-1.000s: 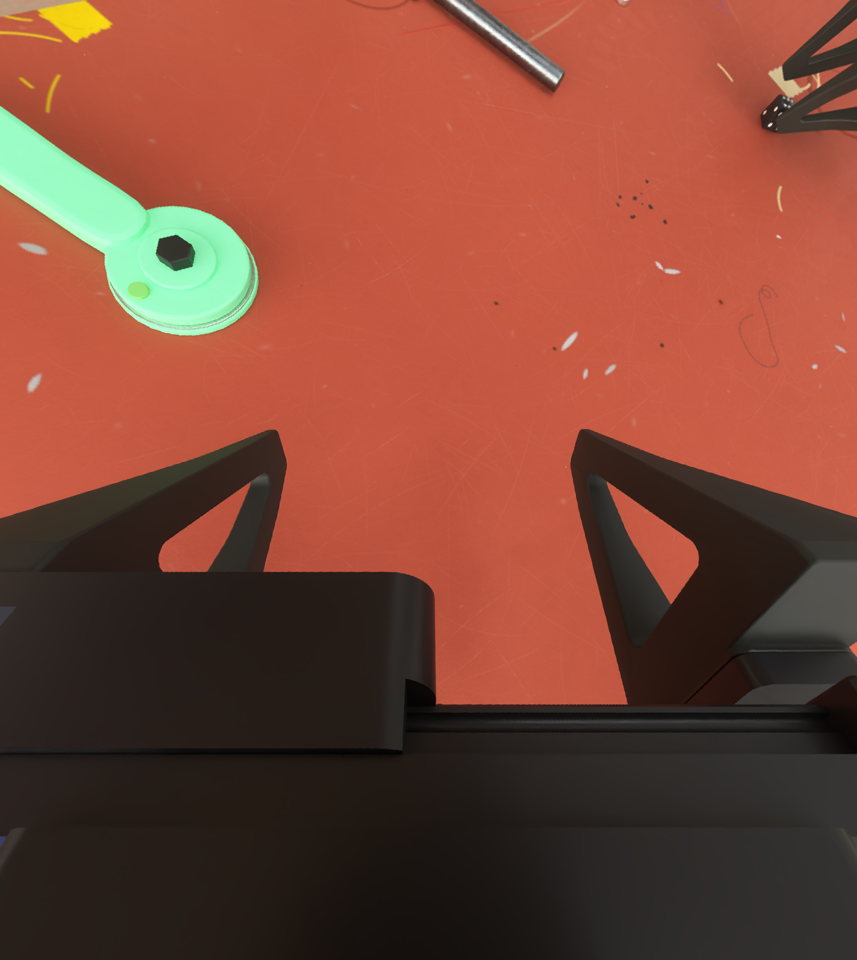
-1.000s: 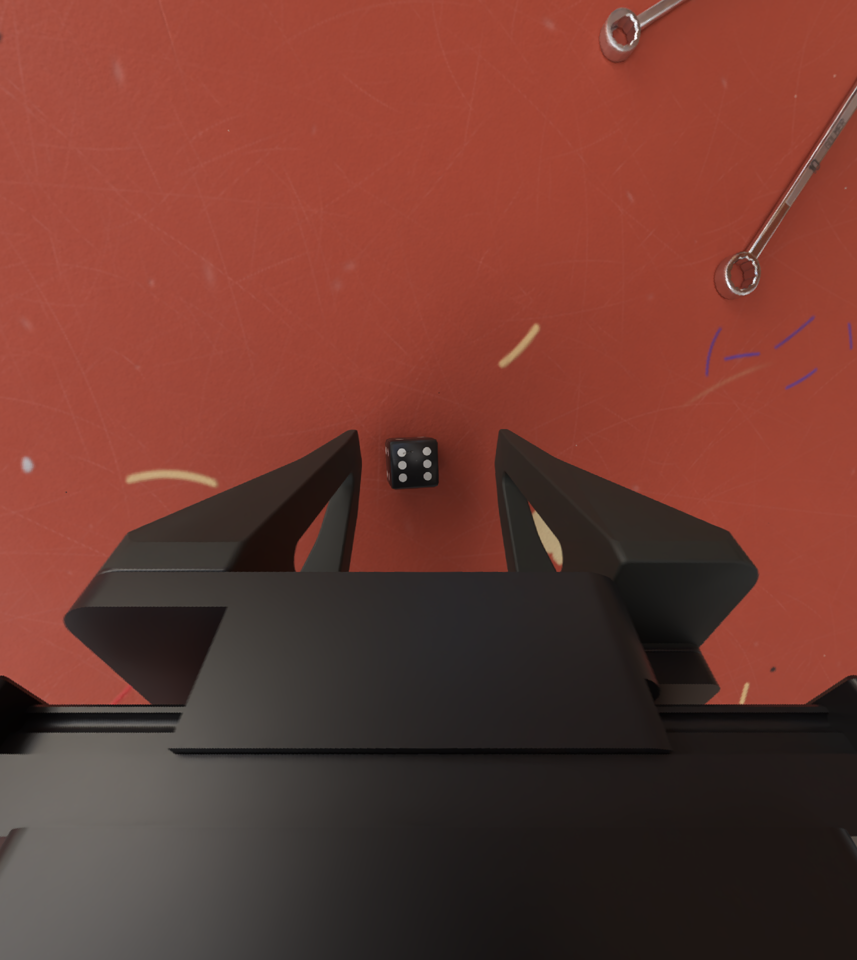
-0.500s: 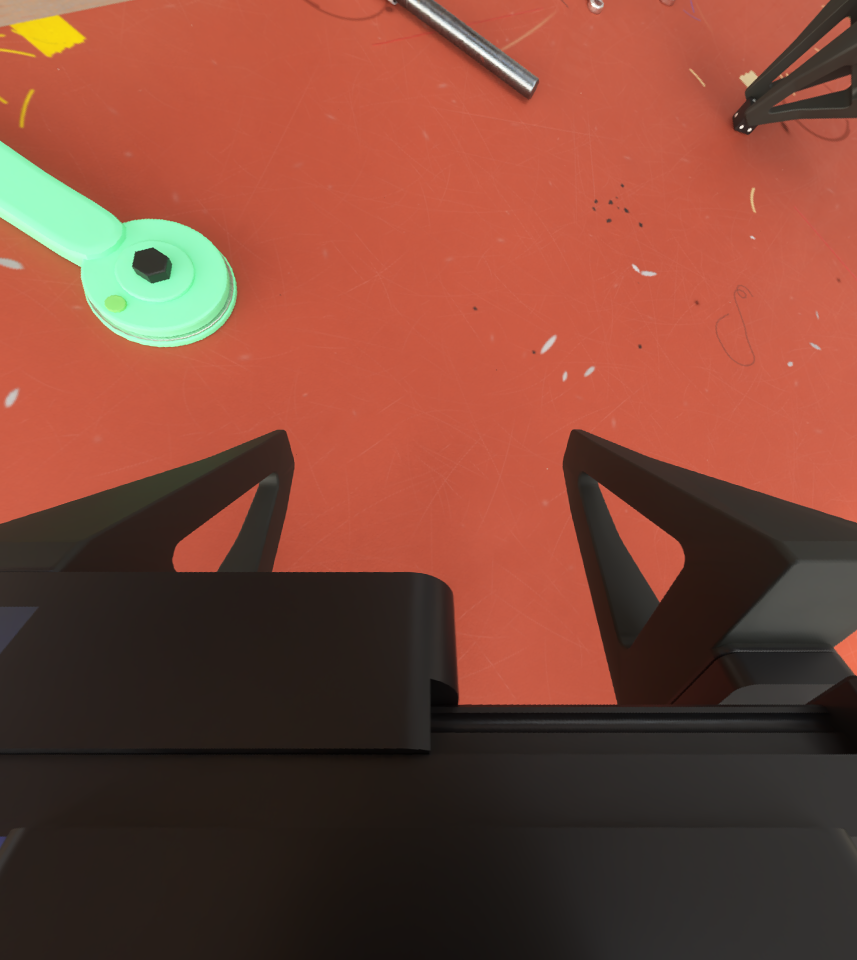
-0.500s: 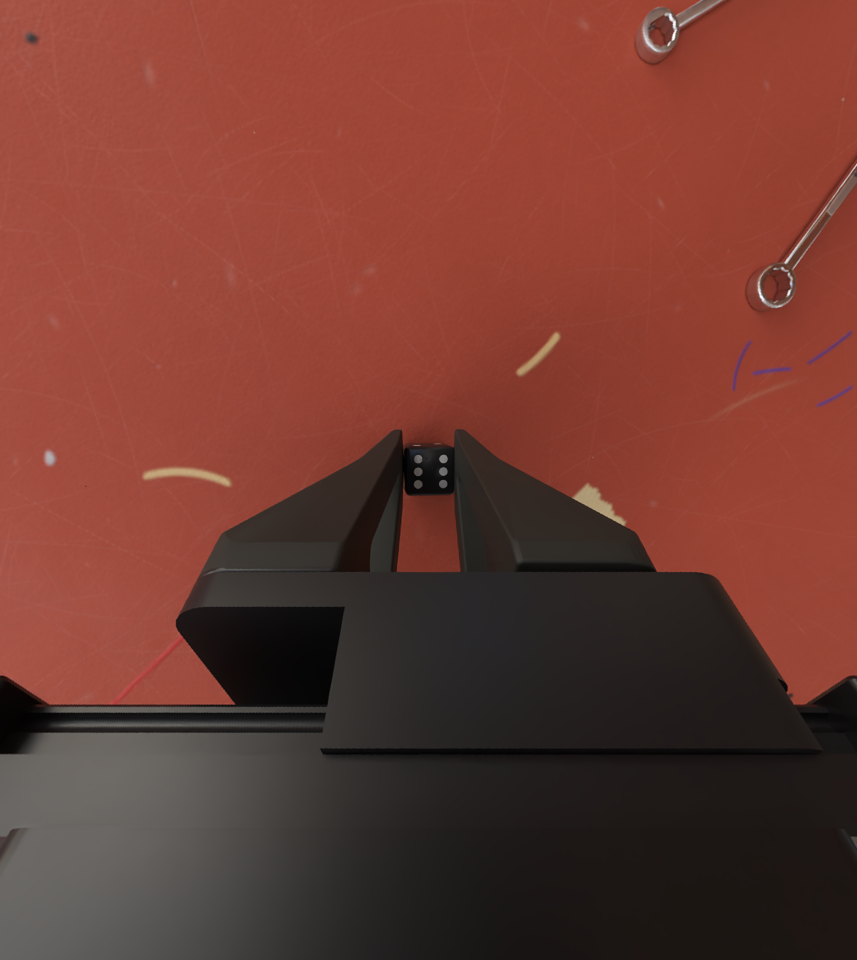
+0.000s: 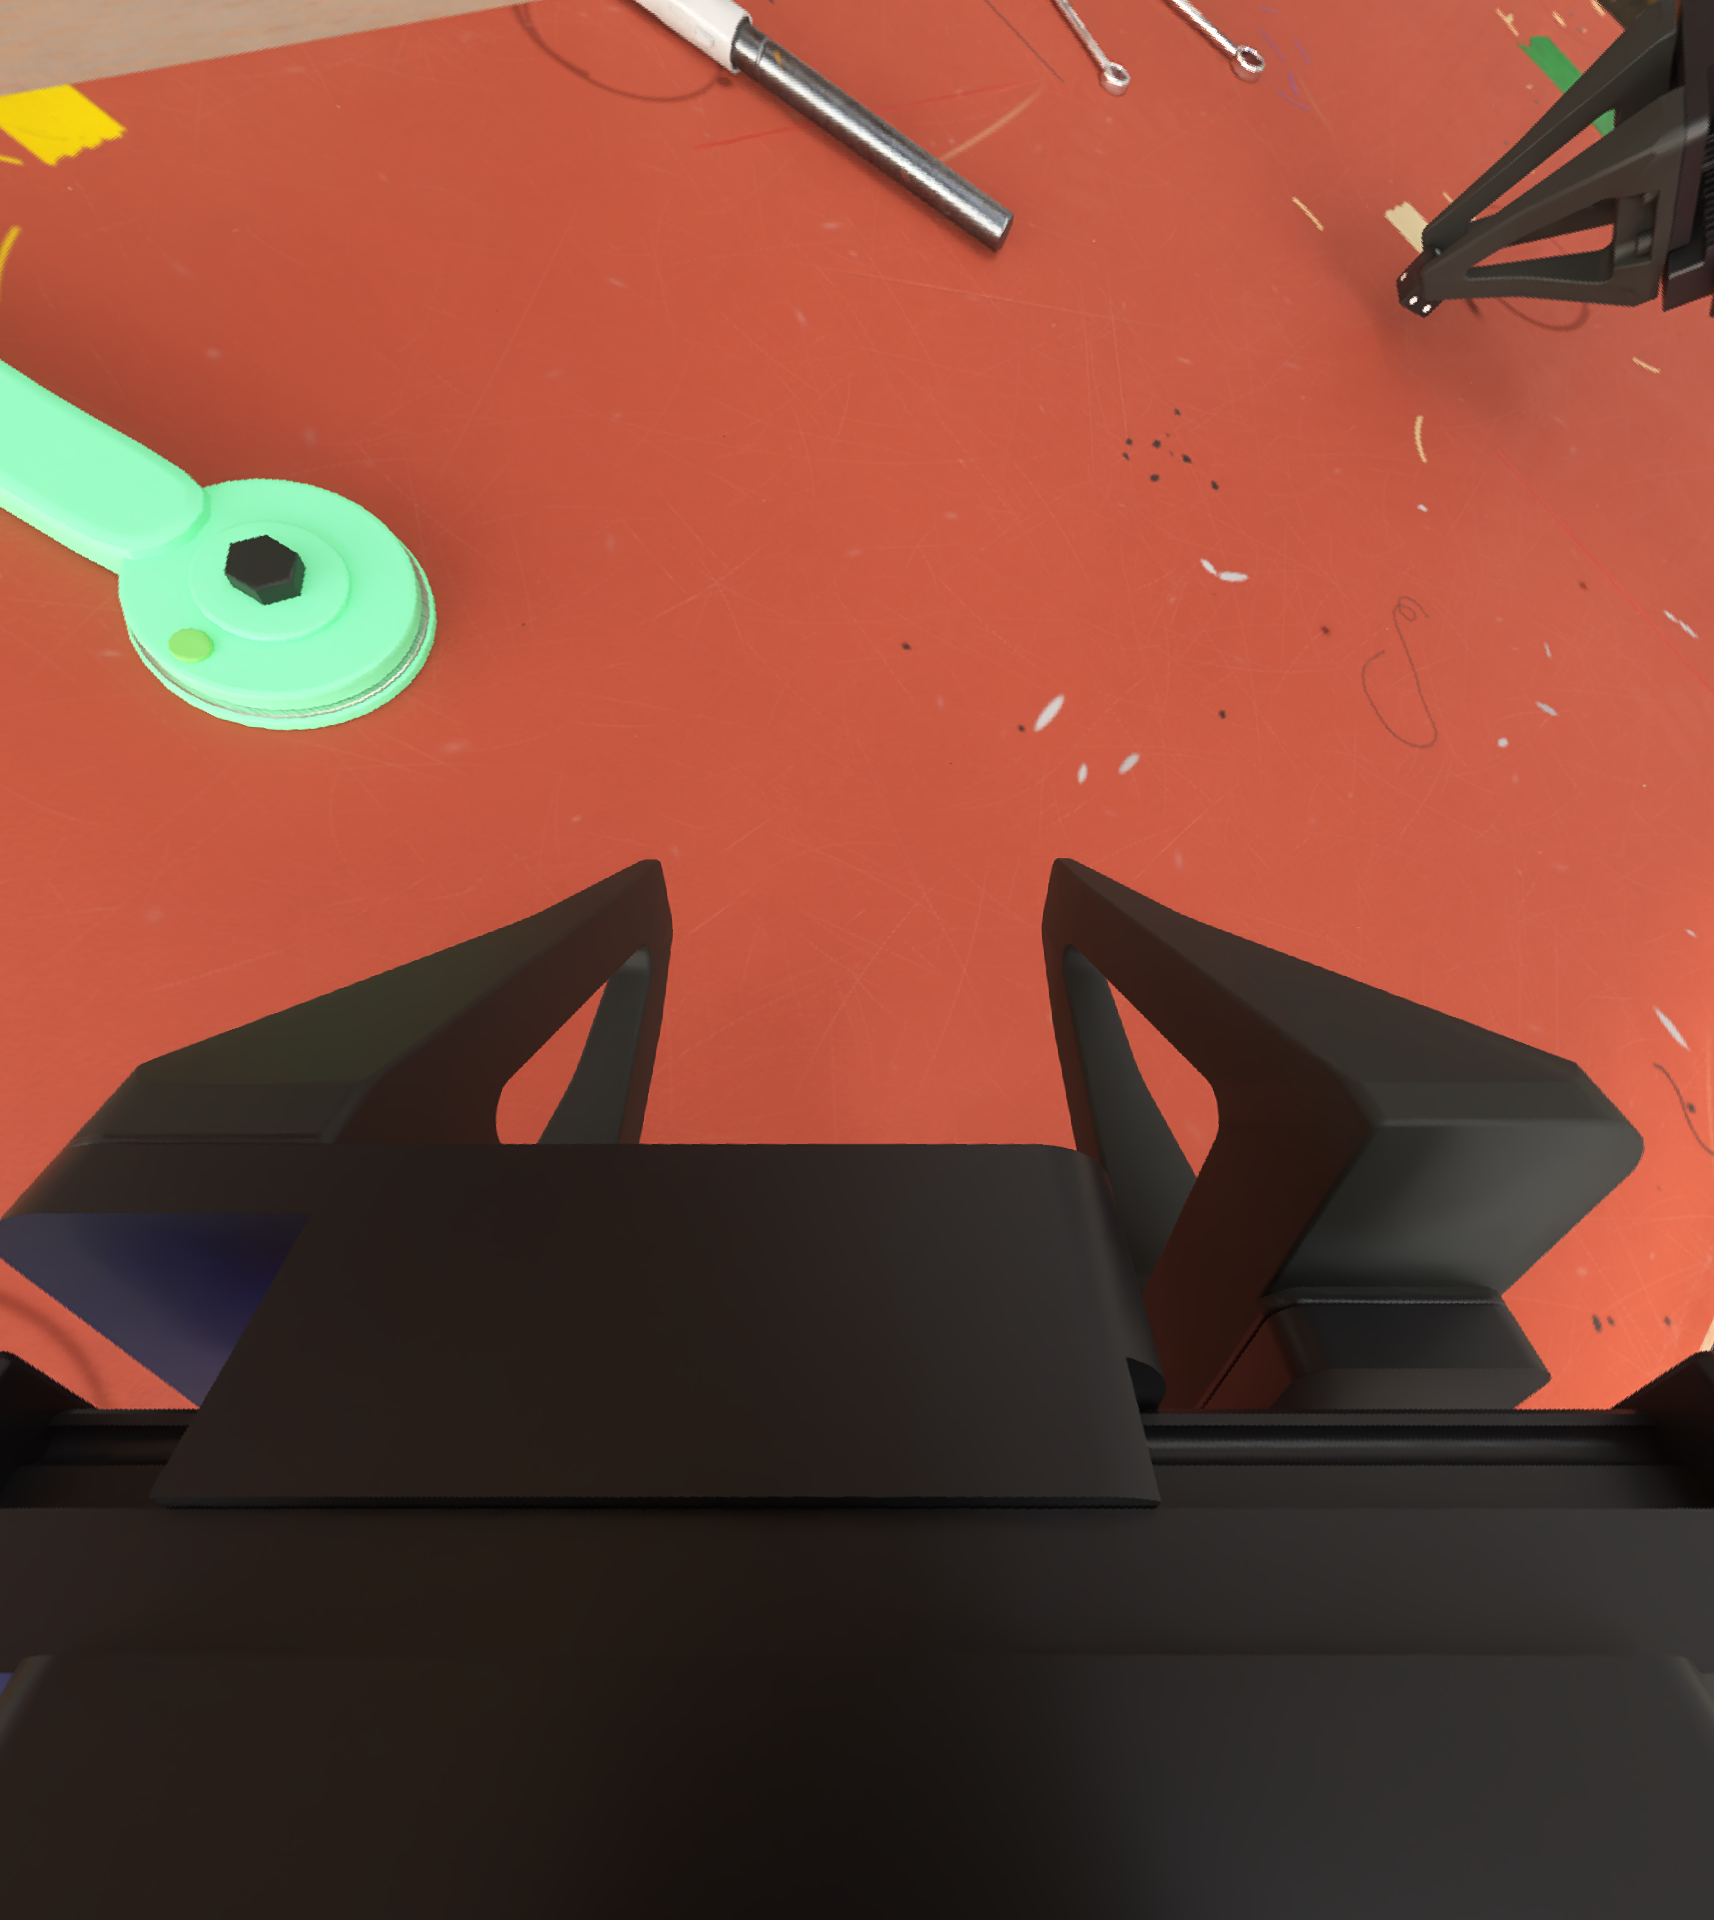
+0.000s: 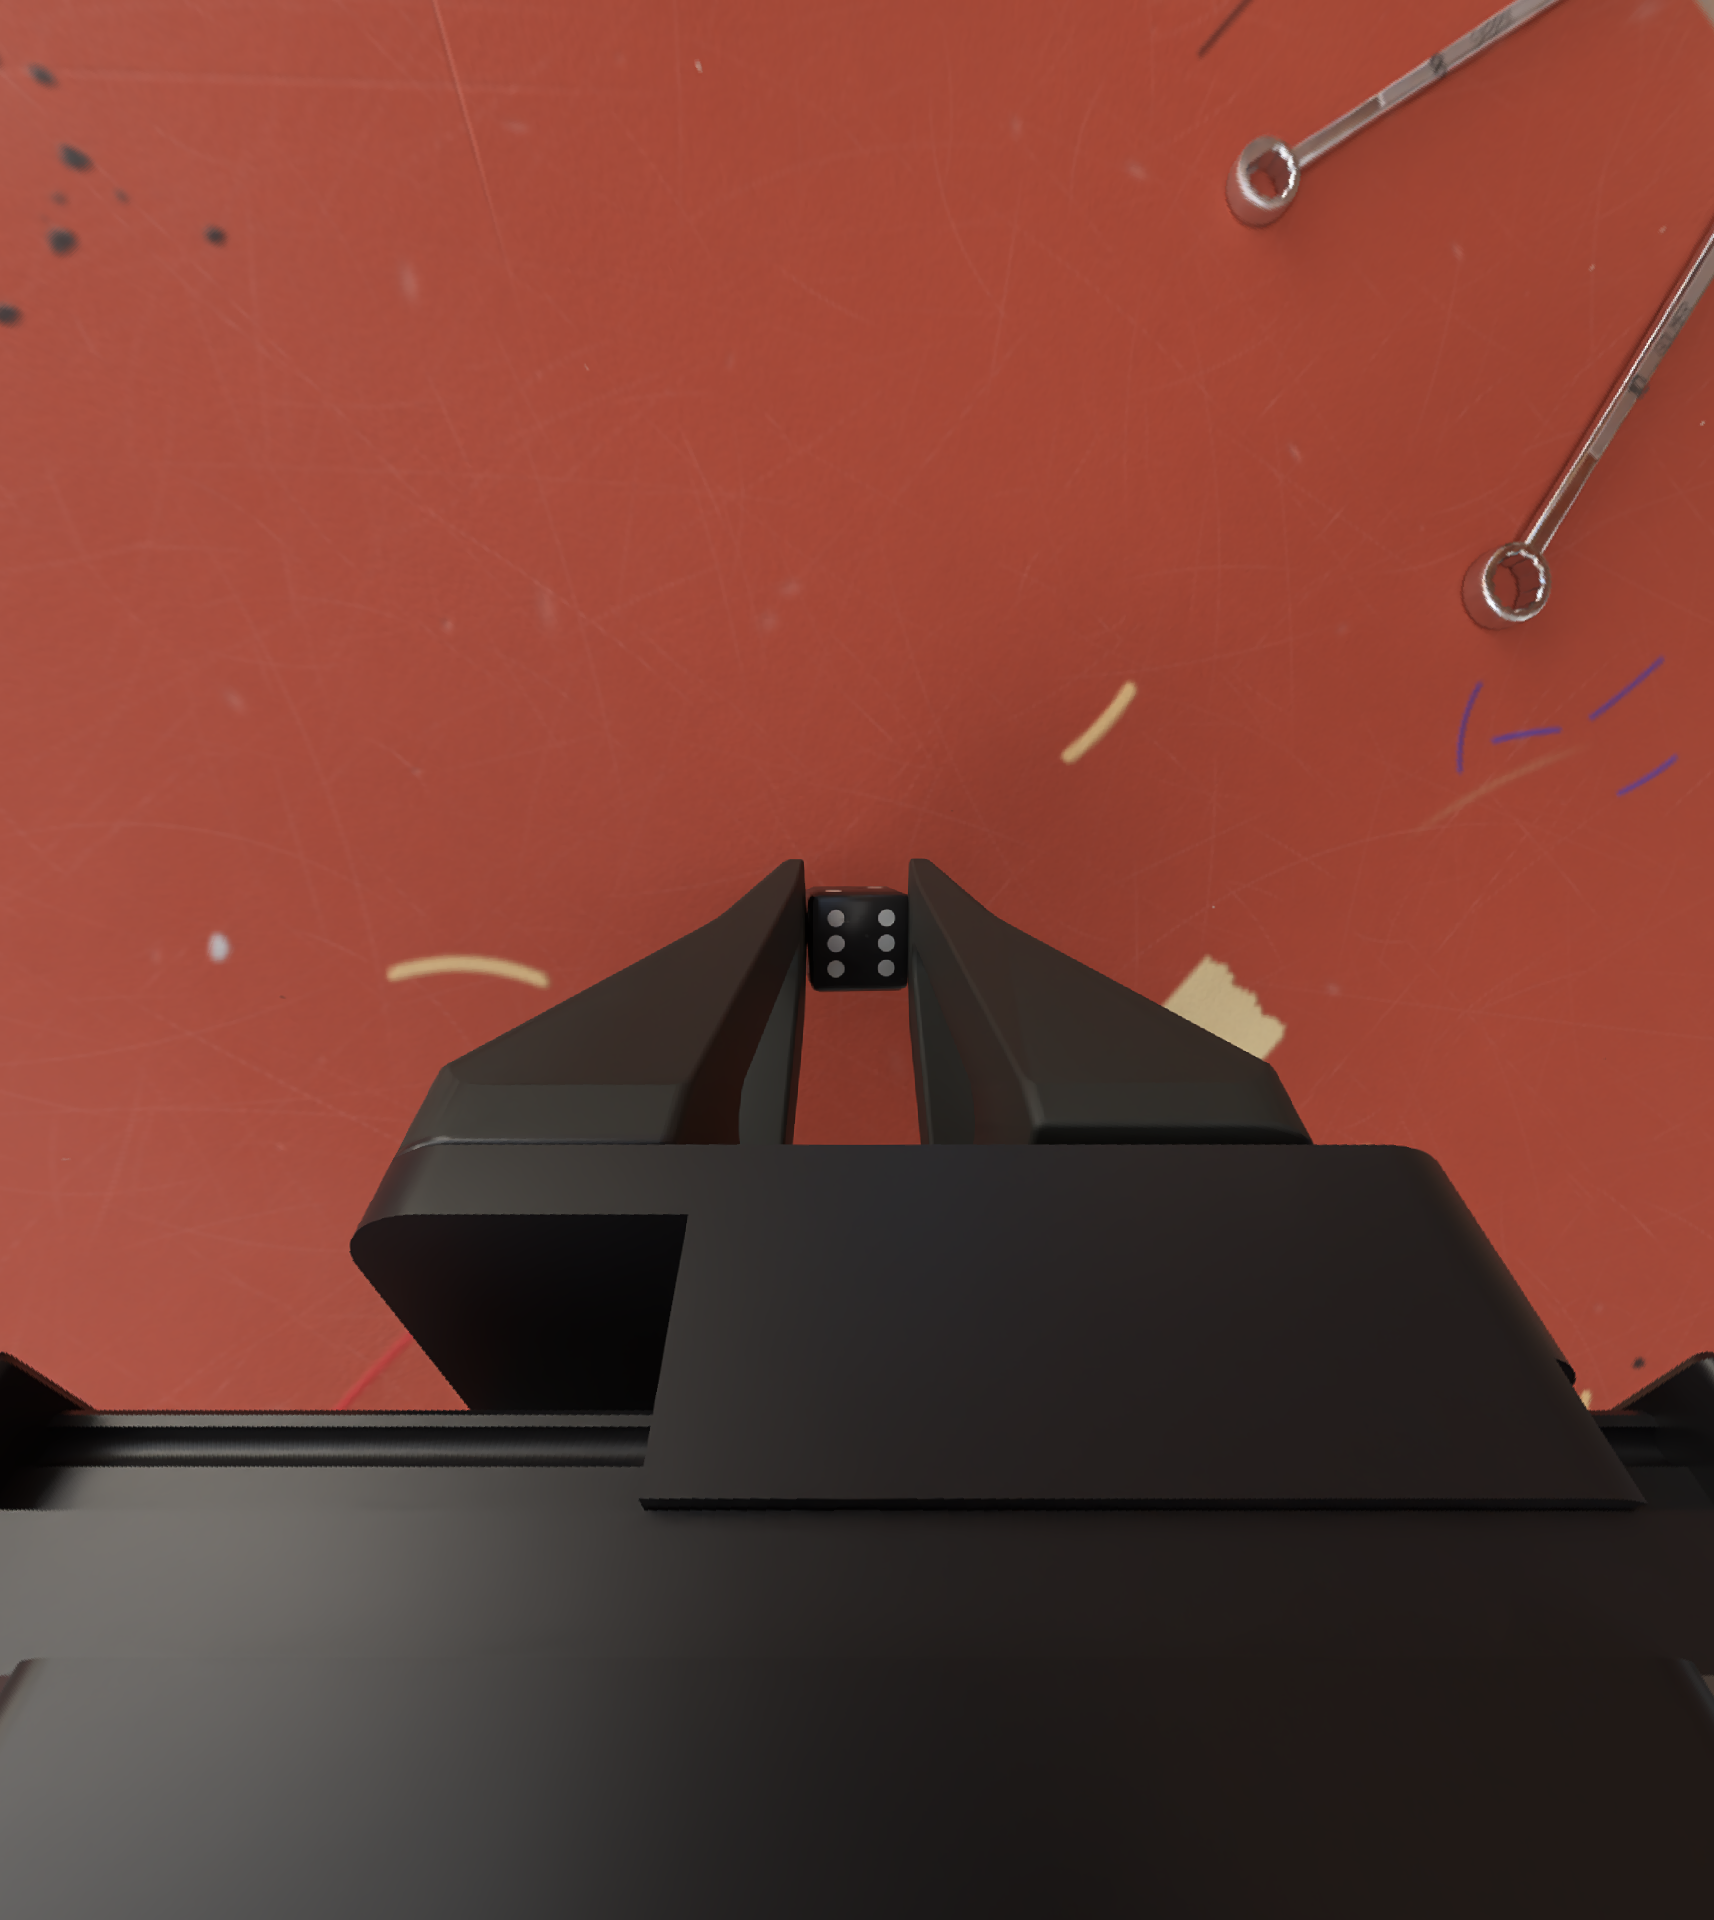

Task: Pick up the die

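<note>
The die [image 6: 856, 940] is pinched at the right gripper [image 6: 856, 883] tips; it could be squeezed out if jolted. The left gripper [image 5: 855, 883] is held open, empty.

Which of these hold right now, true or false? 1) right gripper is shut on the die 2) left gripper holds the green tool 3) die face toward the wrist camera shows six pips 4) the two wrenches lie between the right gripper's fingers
1) True: the right gripper is shut on the black die.
2) False: the left gripper is open with nothing in it; the green tool lies on the red mat, apart from it.
3) True.
4) False: both metal wrenches lie far off, toward the upper right of the right wrist view.
</note>
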You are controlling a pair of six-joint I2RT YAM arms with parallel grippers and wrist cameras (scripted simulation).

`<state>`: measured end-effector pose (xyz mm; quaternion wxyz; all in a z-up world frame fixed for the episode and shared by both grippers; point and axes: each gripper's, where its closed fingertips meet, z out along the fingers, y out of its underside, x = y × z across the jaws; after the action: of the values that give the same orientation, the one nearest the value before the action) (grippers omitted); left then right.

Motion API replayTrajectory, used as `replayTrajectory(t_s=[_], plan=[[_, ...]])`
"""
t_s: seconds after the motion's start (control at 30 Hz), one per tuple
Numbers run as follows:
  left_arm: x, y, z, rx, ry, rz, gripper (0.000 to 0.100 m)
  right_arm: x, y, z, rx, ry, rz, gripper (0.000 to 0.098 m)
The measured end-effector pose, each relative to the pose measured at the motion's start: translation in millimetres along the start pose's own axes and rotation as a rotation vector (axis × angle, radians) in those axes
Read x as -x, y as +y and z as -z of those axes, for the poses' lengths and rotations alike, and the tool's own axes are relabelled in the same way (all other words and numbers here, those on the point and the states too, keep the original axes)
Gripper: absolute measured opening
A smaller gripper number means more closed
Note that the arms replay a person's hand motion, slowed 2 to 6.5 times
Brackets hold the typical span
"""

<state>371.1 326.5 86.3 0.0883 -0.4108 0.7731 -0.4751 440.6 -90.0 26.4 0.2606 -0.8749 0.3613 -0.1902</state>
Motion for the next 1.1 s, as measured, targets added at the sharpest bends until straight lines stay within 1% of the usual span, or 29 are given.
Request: replayTrajectory(t_s=[0.3, 0.47, 0.7, 0.77, 0.9, 1.1], plan=[[-2, 0, -3, 0.008, 0.029, 0.007, 0.057, 12, -17, 20, -0.091, 0.007, -0.043, 0.0164], [-5, -1, -6, 0.006, 0.05, 0.005, 0.055, 18, -24, 32, -0.13, 0.029, -0.054, 0.0164], [-12, -3, -10, 0.002, 0.081, 0.001, 0.054, 33, -35, 48, -0.192, 0.017, -0.068, 0.0164], [-15, -4, -12, 0.001, 0.092, -0.001, 0.053, 40, -41, 53, -0.215, 0.006, -0.066, 0.0164], [-23, -7, -16, 0.0, 0.123, -0.009, 0.053, 59, -57, 61, -0.269, -0.04, -0.057, 0.0164], [-44, -10, -25, 0.018, 0.201, -0.034, 0.055, 96, -85, 68, -0.325, -0.104, 0.003, 0.0164]])
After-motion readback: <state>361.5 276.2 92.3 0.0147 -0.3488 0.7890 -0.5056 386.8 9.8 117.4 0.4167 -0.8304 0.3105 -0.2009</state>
